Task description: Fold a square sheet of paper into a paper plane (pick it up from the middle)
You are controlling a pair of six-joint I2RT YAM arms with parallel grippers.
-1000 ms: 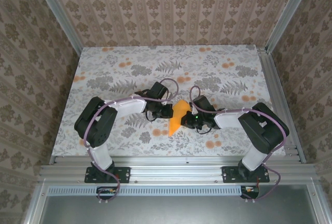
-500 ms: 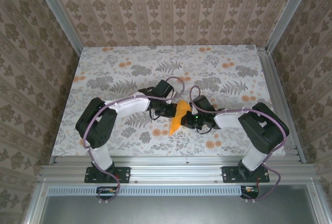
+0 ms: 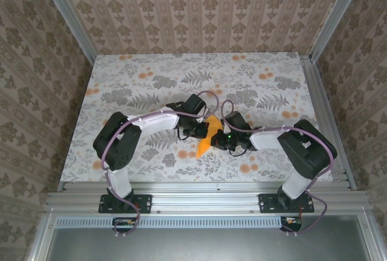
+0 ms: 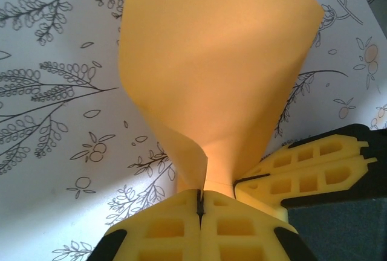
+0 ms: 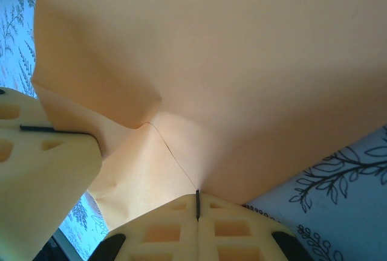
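Pinching orange paper (image 4: 211,61), left gripper (image 4: 199,197) closed, right gripper (image 5: 197,197) closed

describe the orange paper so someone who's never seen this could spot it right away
Look at the middle of the flower-printed table, where the two arm tips meet. Pinched between the left gripper and right gripper is the orange sheet of paper, loosely curled. It is plain, bright and far larger than the small orange flower prints around it.
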